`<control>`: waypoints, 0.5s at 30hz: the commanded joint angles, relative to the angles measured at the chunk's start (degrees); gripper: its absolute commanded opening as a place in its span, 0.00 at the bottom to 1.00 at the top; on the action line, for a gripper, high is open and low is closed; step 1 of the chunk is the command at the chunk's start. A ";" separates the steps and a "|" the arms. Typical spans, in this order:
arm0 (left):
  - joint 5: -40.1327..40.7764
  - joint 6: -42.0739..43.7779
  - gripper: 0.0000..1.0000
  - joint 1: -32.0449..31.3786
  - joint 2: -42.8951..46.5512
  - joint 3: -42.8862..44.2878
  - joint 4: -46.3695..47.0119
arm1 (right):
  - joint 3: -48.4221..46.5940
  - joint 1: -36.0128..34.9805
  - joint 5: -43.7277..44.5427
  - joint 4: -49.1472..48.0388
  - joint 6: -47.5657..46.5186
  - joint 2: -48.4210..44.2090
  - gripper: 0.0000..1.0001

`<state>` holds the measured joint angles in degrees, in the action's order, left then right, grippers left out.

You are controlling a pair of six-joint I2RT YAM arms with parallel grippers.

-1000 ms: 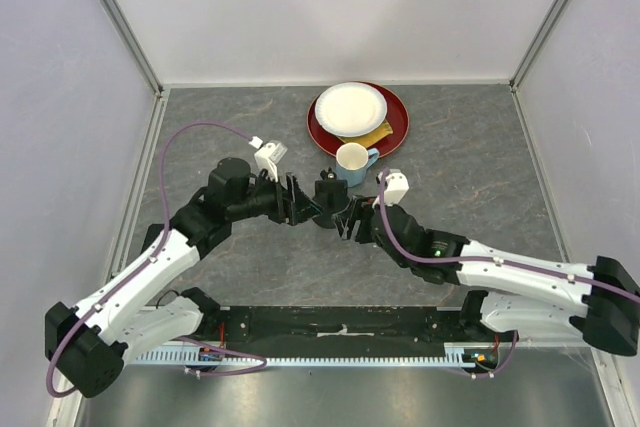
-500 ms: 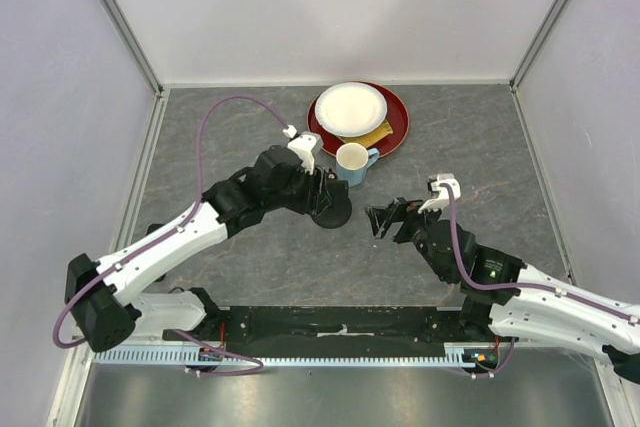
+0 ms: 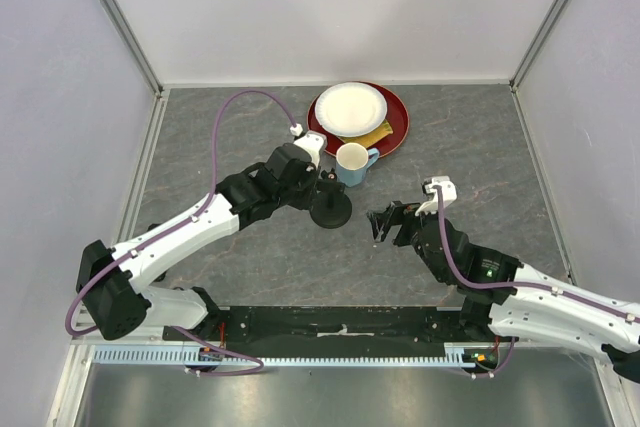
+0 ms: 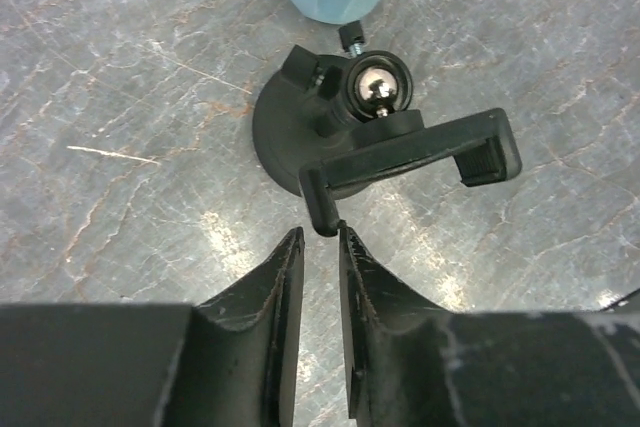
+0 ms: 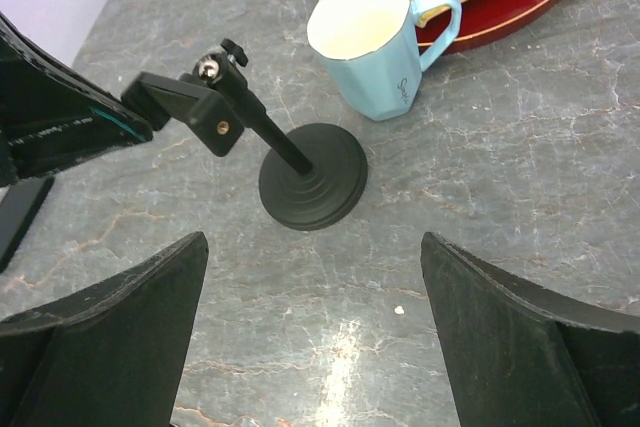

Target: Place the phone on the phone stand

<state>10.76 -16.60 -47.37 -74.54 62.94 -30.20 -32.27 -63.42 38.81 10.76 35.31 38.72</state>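
The phone stand [image 3: 330, 213] stands upright mid-table: a round disc base [image 5: 312, 177], a slanted post and a clamp head [image 4: 410, 152] with a ball joint. My left gripper [image 3: 314, 187] is at the clamp's left end. Its fingertips [image 4: 320, 237] are a narrow gap apart with the end of the clamp's hook between them, and the right tip touches it. My right gripper [image 3: 385, 224] is wide open and empty [image 5: 313, 247], a short way right of the base. No phone shows clearly. A dark flat piece [image 5: 20, 217] lies at the left edge of the right wrist view; I cannot tell what it is.
A light blue mug [image 3: 352, 160] stands just behind the stand, close to its base [image 5: 370, 42]. Behind it a red plate [image 3: 396, 123] holds a white plate [image 3: 350, 107] and a yellow item [image 3: 376, 134]. Grey walls enclose the table.
My left arm has moved a little forward and down at the stand's clamp. My right gripper has pulled back right from the stand and opened; it has hardly moved in the last half second.
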 commanded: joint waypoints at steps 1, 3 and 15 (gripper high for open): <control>4.18 3.33 0.24 -0.35 0.54 2.01 0.67 | -0.60 0.05 0.13 -0.13 0.72 1.01 0.94; 4.70 3.24 0.23 -0.26 0.89 1.67 0.75 | -0.51 0.05 0.21 -0.30 0.81 1.36 0.94; 6.02 -5.88 0.70 2.10 15.19 -3.87 -6.26 | 0.81 0.05 -0.40 -0.30 0.99 1.36 0.95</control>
<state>13.54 -17.08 -47.27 -67.26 61.12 -32.27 -32.25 -63.42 38.35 11.46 35.79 41.12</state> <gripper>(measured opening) 0.648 0.946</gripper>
